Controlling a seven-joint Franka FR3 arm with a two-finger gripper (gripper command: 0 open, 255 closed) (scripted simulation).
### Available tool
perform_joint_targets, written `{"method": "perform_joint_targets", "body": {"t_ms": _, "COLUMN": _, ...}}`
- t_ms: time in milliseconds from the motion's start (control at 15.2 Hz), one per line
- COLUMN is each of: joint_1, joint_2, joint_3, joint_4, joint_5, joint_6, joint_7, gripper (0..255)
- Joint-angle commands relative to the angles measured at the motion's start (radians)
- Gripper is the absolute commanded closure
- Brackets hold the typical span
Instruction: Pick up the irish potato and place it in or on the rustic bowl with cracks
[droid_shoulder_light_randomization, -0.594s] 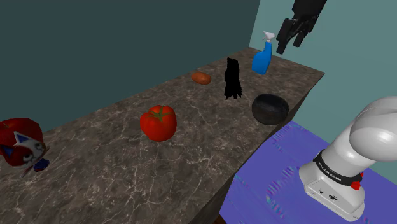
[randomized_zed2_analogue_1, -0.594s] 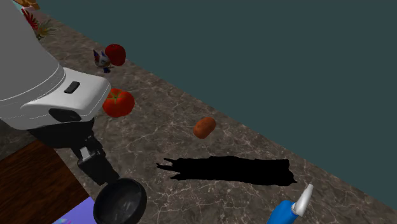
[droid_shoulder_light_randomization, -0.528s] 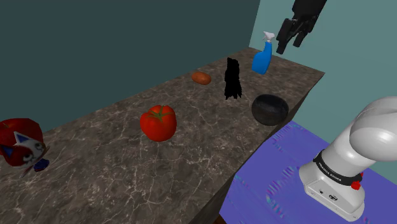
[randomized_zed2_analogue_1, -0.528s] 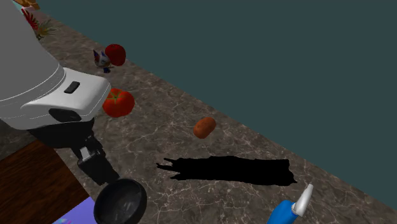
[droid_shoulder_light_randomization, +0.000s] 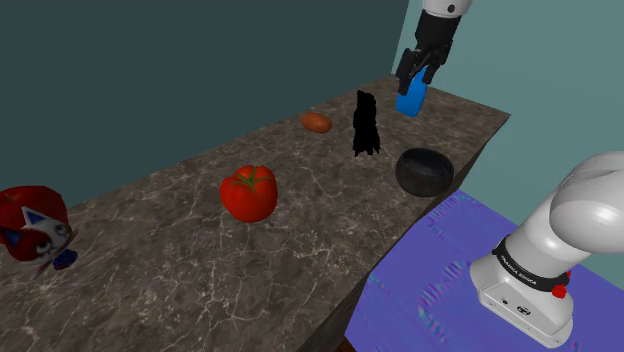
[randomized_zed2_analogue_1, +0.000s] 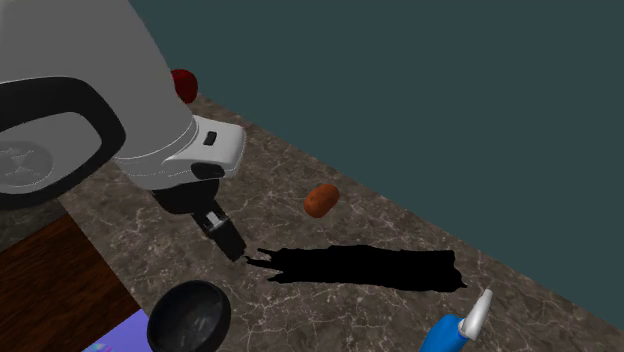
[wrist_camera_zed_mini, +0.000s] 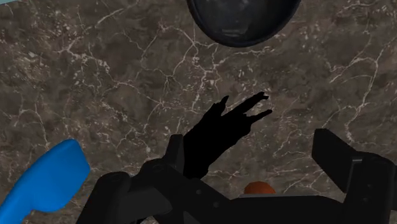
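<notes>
Shoulder view: the claw (droid_shoulder_light_randomization: 418, 68) hangs high over the counter (droid_shoulder_light_randomization: 300, 240), up and right of the black shape (droid_shoulder_light_randomization: 366, 125) and in front of a blue bottle (droid_shoulder_light_randomization: 410, 100). The potato (droid_shoulder_light_randomization: 316, 122) lies on the counter just left of the black shape. It is a smooth orange-brown oval whose long axis seems to run roughly toward the back wall. The bowl (droid_shoulder_light_randomization: 425, 170), dark, round and glossy, sits below and right of the shape. The potato is therefore on the shape's far side from the claw, so the reach should go across the shape and down.

Second exterior view: the claw (randomized_zed2_analogue_1: 225, 235) lines up with the black shape's (randomized_zed2_analogue_1: 365, 267) left end. The potato (randomized_zed2_analogue_1: 321, 199) lies above the shape, apart from it, and the bowl (randomized_zed2_analogue_1: 190, 317) lies below-left of it.

Wrist view: the claw (wrist_camera_zed_mini: 253, 153) is released, fingers wide apart and grasping nothing. The potato (wrist_camera_zed_mini: 259, 188) peeks out low between them, untouched, on the near side of the black shape (wrist_camera_zed_mini: 219, 130). The bowl (wrist_camera_zed_mini: 245, 19) lies beyond the shape, and the counter (wrist_camera_zed_mini: 95, 76) is dark stone with white veins
</notes>
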Motion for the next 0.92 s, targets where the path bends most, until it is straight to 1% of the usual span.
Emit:
{"method": "perform_joint_targets", "body": {"t_ms": 0, "joint_1": 0.003, "joint_2": 0.070, "joint_3": 0.006, "joint_4": 0.011, "joint_5": -0.001, "joint_6": 0.064, "joint_7": 0.001, "gripper": 0}}
{"method": "perform_joint_targets", "body": {"t_ms": 462, "joint_1": 0.005, "joint_2": 0.324, "joint_3": 0.017, "joint_4": 0.108, "joint_5": -0.017, "joint_6": 0.233, "joint_7": -0.009, "gripper": 0}}
{"method": "perform_joint_targets", "body": {"t_ms": 858, "joint_1": 0.010, "joint_2": 0.549, "joint_3": 0.027, "joint_4": 0.243, "joint_5": -0.039, "joint_6": 0.333, "joint_7": -0.012, "gripper": 0}}
